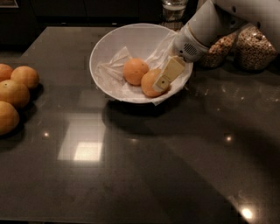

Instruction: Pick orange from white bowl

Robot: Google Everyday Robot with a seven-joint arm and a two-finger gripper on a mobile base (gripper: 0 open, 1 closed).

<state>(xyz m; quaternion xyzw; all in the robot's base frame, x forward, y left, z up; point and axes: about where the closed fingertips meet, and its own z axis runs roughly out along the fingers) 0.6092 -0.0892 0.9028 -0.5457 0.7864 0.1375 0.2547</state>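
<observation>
Now the tool (162,81) is down inside the white bowl (98,52), at its right side, and the white arm (210,22) reaches to it from the upper right corner of the view. The cream-coloured flat end of the tool lies across the right part of the orange (148,84) and seems to touch it. I cannot tell if the tool is open or closed, or if it has hold of the fruit, because its far side is hidden. The orange is the paler, yellowish one. It rests low in the bowl, near the front right wall, on crumpled white paper (114,70) that lines the bowl and hangs a little over the front rim. Just to its left, touching it or nearly so, sits a second orange (135,71) of a deeper reddish colour, closer to the middle of the bowl. The bowl stands on a dark, shiny counter (153,166), in the far half of it. At the left edge of the counter, well apart from the bowl, four oranges (15,92) lie close together, partly cut off by the border of the view. Behind the arm, at the right, stand glass jars (256,48) filled with grains, and a clear glass (173,8) stands behind the bowl at the top.
</observation>
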